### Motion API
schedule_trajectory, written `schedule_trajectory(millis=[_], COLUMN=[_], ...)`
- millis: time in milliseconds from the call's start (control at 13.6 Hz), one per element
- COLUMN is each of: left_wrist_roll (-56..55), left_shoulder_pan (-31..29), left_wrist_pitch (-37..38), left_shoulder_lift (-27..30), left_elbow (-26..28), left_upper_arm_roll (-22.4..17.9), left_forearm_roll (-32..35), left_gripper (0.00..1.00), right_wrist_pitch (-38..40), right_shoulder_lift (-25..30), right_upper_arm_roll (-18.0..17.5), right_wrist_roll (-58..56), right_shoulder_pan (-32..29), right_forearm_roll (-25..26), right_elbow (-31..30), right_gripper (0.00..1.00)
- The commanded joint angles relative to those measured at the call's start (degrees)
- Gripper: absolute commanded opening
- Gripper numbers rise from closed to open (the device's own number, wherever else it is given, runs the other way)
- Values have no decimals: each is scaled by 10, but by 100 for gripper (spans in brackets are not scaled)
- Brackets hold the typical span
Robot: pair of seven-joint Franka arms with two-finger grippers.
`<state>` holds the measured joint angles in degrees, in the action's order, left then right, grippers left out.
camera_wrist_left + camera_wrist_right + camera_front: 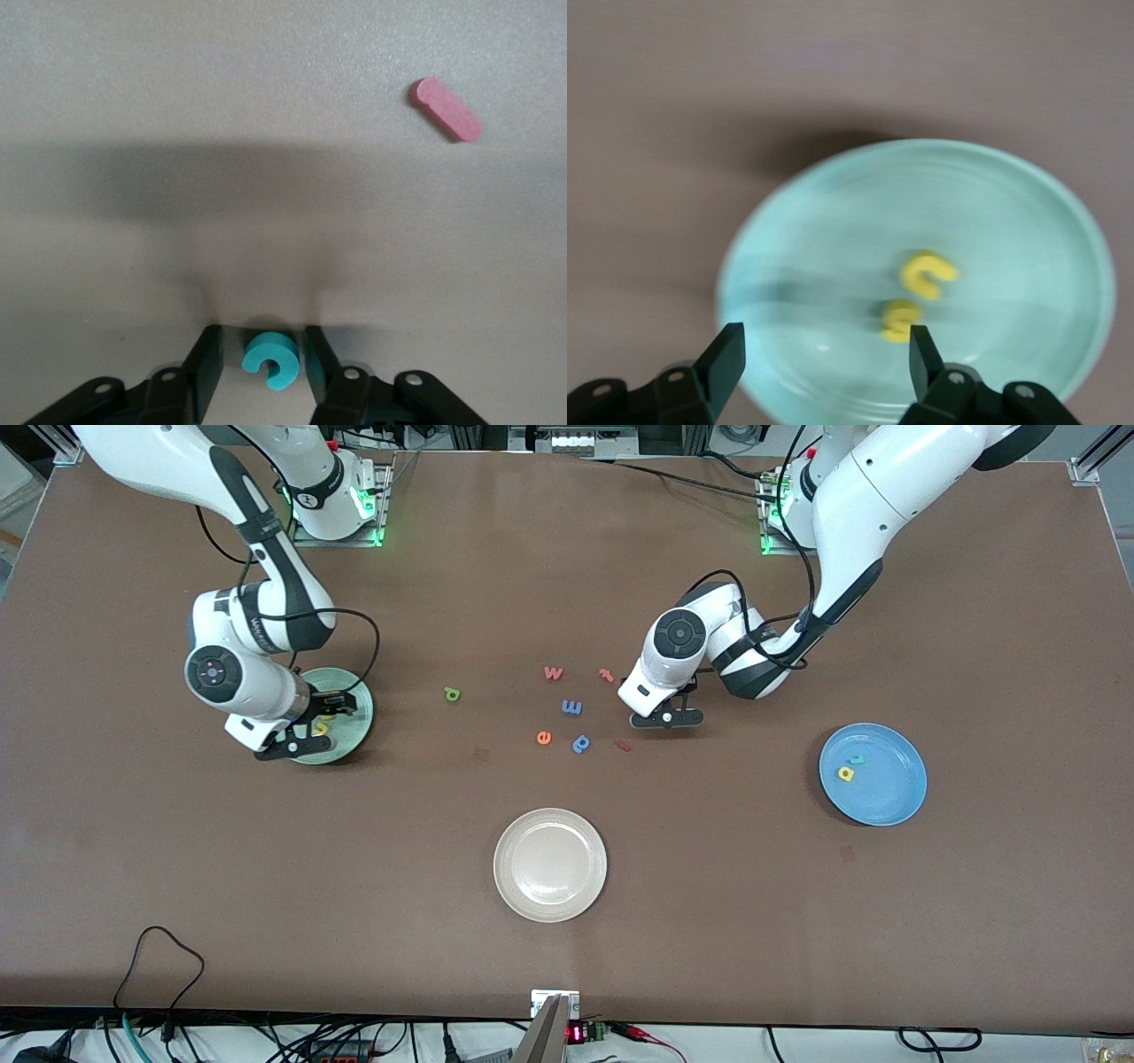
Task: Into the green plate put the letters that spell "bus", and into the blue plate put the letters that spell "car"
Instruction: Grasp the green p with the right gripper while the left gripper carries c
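My left gripper (669,717) is down at the table beside the loose letters, open, its fingers on either side of the teal c (275,359). One finger touches the c and a small gap shows at the other. My right gripper (310,726) hangs open over the green plate (356,731) with nothing between its fingers. The yellow u (927,274) and yellow s (899,320) lie in that plate. The green b (453,693) lies on the table between the green plate and the loose letters. The blue plate (895,797) holds the yellow a (846,774) and teal r (857,759).
Loose letters lie mid-table: pink w (553,673), red t (606,675), blue m (571,707), orange e (544,737), blue p (581,743) and a pink bar (447,109). A white plate (550,903) sits nearer the front camera.
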<state>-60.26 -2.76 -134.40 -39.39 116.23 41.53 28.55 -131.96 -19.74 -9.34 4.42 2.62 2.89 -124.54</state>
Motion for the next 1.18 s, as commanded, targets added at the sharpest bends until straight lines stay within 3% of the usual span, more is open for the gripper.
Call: schedule_trajectory(millis=[0,147,442,662,957,1104], left_wrist_roll=[-12,-12,22,52,244,361], left_shoulder_pan=[4,4,-6,-46,-244,-317], left_wrist_pitch=[-8,-8,-3,62,261,293], left_shoulder_lift=[4,4,12,47,70,70], left_elbow=[27,27,26,20,-30,-47], left_upper_arm_roll=[0,0,7,40,179,188], left_forearm_roll=[15,15,15,14,14,15], left_gripper=[39,29,15,15,16,16], right_wrist_pitch=[-1,-1,-27,-59,-111,-112], right_shoulder_lift=[10,10,-2,-18,-51,-57], right_upper_arm_roll=[-44,-45,-45,-45,-45,-45], right_wrist_roll=[54,85,192,245,292,296], right_shoulder_pan=[18,46,112,133,156,161], right_forearm_roll=[-9,-9,-10,-10,-10,-10], right_elbow=[-6,-4,-3,-1,2,7], right_gripper=[70,58,54,54,55,55])
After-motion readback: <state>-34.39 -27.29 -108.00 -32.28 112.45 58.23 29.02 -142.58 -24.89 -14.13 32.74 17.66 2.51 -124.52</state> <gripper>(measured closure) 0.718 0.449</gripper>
